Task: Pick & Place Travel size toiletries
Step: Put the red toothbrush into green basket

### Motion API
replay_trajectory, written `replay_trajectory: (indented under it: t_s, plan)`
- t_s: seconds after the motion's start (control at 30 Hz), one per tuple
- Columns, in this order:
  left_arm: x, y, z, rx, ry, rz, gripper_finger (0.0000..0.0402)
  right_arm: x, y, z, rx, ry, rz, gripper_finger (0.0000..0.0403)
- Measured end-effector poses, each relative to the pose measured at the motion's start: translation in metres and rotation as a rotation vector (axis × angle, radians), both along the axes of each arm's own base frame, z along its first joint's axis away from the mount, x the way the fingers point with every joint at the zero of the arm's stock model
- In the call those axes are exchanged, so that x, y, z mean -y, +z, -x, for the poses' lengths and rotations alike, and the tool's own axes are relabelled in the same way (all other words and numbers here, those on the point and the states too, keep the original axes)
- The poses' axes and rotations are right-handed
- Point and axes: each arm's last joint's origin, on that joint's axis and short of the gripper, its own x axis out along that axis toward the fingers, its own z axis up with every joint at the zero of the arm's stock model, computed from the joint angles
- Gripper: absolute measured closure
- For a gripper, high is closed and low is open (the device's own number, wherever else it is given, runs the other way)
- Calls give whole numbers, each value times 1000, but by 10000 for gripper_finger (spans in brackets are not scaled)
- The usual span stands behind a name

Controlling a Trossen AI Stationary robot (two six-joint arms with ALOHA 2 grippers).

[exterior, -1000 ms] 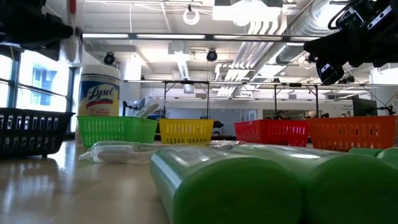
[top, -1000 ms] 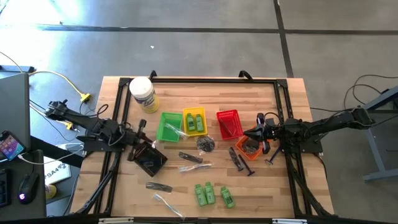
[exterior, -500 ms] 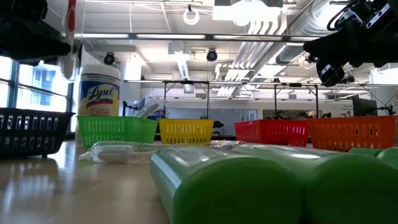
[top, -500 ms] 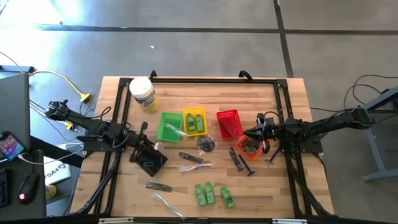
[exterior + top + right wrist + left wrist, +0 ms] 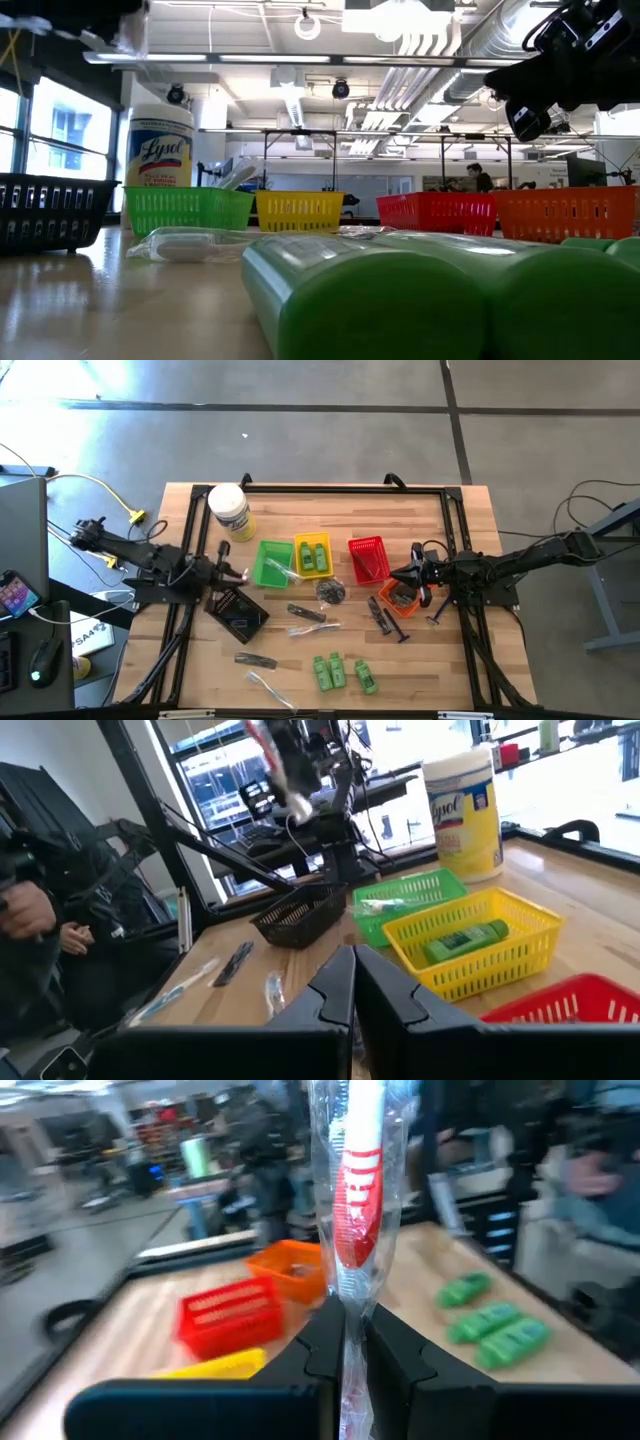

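Note:
My left gripper hangs above the black basket at the table's left, shut on a clear-wrapped red-and-white stick. My right gripper is shut and holds nothing, level over the orange basket. Loose on the wood lie green bottles, black razor-like sticks, another wrapped stick and dark round pieces. Green bottles also lie in the yellow basket. My left gripper pinches the wrapped stick between its two fingers, on the clear wrapper at the stick's lower part. The fingers reach out level. The stick stands up past them, lifted clear of the basket and the table.
Green and red baskets stand in the row at mid-table. A large white jar with a yellow label is at the far left. A black frame runs around the table. People show in the room beyond, in the wrist views.
My left gripper has risen from just over the black basket, staying shut, and has gone up out of the top of the low view. The right arm has kept still.

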Motion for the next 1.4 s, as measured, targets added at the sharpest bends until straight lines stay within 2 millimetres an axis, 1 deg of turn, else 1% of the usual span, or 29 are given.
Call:
replay_trajectory:
  t_s: [0.2,0.4,0.5,0.63,0.77,0.83,0.9,1.03,1.17,1.33,1.4]
  plan:
    - [-5,50,-5,-99,218,-59,380,0,1,-1,14,0,9,401]
    - [-3,98,-20,-212,385,-220,380,0,-1,-2,0,0,12,401]
    - [-1,116,-32,-301,457,-336,380,0,-1,-3,-6,0,13,401]
    - [4,132,-50,-429,512,-544,380,-1,-2,-3,-10,6,14,401]
    - [9,131,-69,-591,514,-789,380,-1,-2,-3,-10,6,14,401]
    - [6,126,-80,-686,525,-890,380,-1,-2,-3,-10,9,14,401]
    - [1,117,-90,-787,517,-972,380,-1,-2,-3,-10,22,16,401]
    - [-13,91,-107,-1021,479,-1118,380,-1,-2,-3,-9,32,17,401]
    - [-23,68,-121,-1190,401,-1143,380,-1,-2,-3,-9,37,17,401]
    - [-29,52,-134,-1289,318,-1113,380,-2,-2,-3,-9,56,18,401]
    - [-33,46,-139,-1301,278,-1057,380,-2,-2,-3,-8,54,18,401]
